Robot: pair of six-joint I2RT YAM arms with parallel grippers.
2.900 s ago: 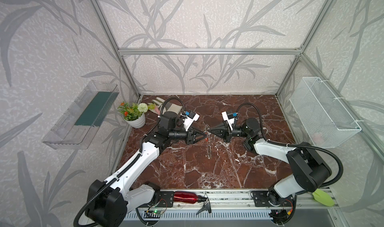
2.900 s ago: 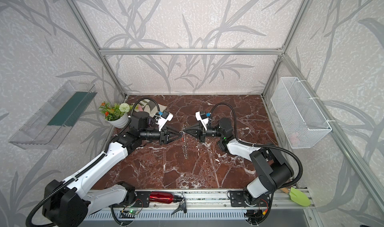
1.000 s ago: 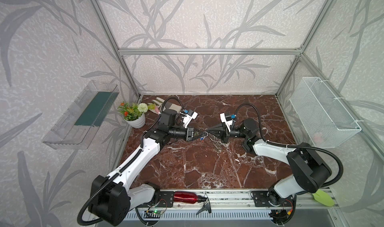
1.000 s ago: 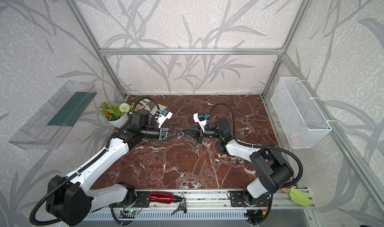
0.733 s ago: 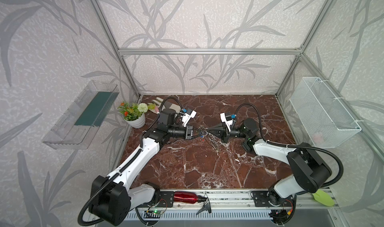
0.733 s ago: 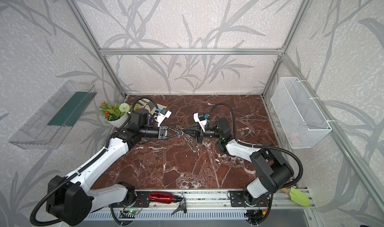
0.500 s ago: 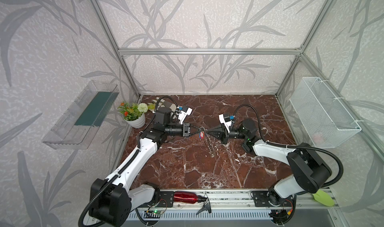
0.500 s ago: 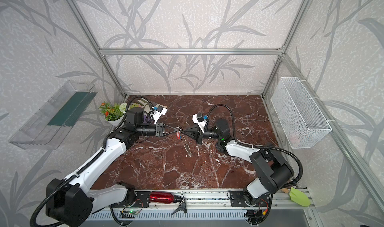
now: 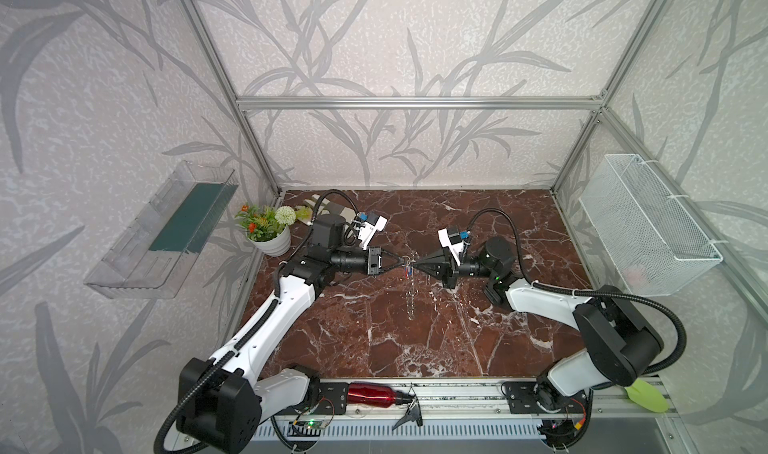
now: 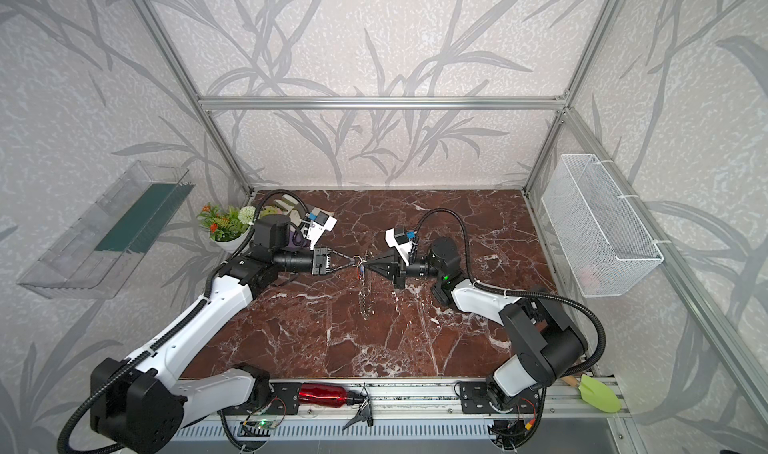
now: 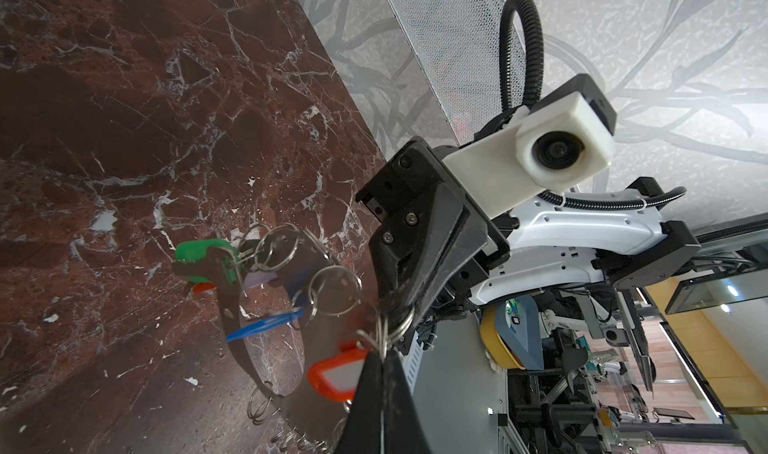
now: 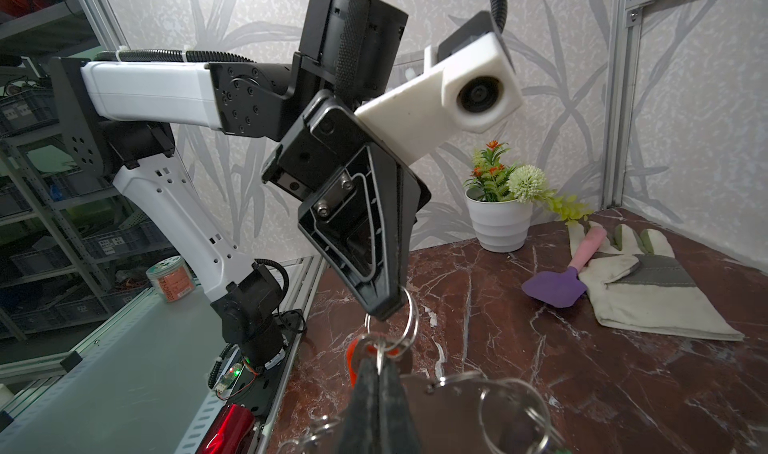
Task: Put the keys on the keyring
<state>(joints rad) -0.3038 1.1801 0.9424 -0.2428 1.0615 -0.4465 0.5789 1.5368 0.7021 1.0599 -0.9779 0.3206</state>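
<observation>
Left hand (image 9: pixel 402 260) with red key (image 11: pixel 338 375) pulled away, then returned to right hand (image 9: pixel 417 262); keyring (image 9: pixel 411 296) hangs straight again.

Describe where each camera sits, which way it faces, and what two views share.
Top views: high above the arms' bases, looking down at the marble table; both arms show, left gripper and right gripper tip to tip.
Left wrist: on the left arm, facing the right gripper; left fingers show.
Right wrist: on the right arm, facing the left gripper and flowerpot; right fingers show.
Shared: both wrist views show the keyring and keys.
</observation>
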